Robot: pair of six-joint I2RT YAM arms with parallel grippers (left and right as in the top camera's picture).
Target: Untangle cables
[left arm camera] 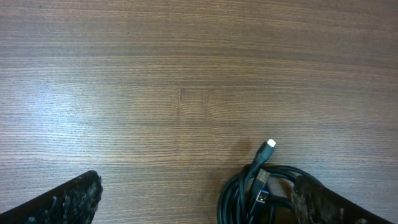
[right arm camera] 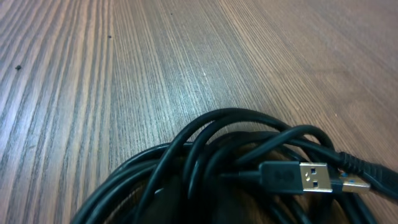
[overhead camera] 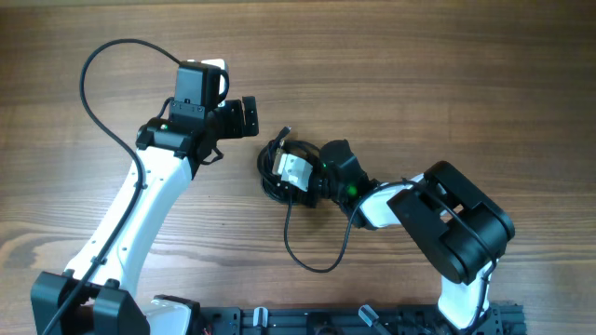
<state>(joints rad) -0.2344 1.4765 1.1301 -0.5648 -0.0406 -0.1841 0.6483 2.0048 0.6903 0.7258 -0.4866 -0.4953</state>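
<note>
The cables (overhead camera: 268,177) lie bunched in a small black tangle near the middle of the wooden tabletop (overhead camera: 419,74). The right gripper's own camera cable runs out toward the robot's side, curves round in a wide loop and climbs back over the right arm. The right gripper (overhead camera: 293,173) sits directly on the tangle, its dark head and a white part covering the bundle's right half. From overhead its fingers are lost among the cords, and the right wrist view shows only the cables (right arm camera: 217,121) at very close range, so I cannot tell whether it is clamped on them or merely resting there. In that close view several loops overlap one another and a flat silver plug (right arm camera: 311,177) lies across the top of them, pointing right. The left gripper (overhead camera: 246,116) hangs just up and to the left of the tangle, not touching it. In the left wrist view its two fingers (left arm camera: 71,199) stand wide apart with bare wood between them. The edge of the bundle (left arm camera: 239,193) shows just beside the other finger, with a short cord end sticking up that carries a white-tipped plug (left arm camera: 270,144).
</note>
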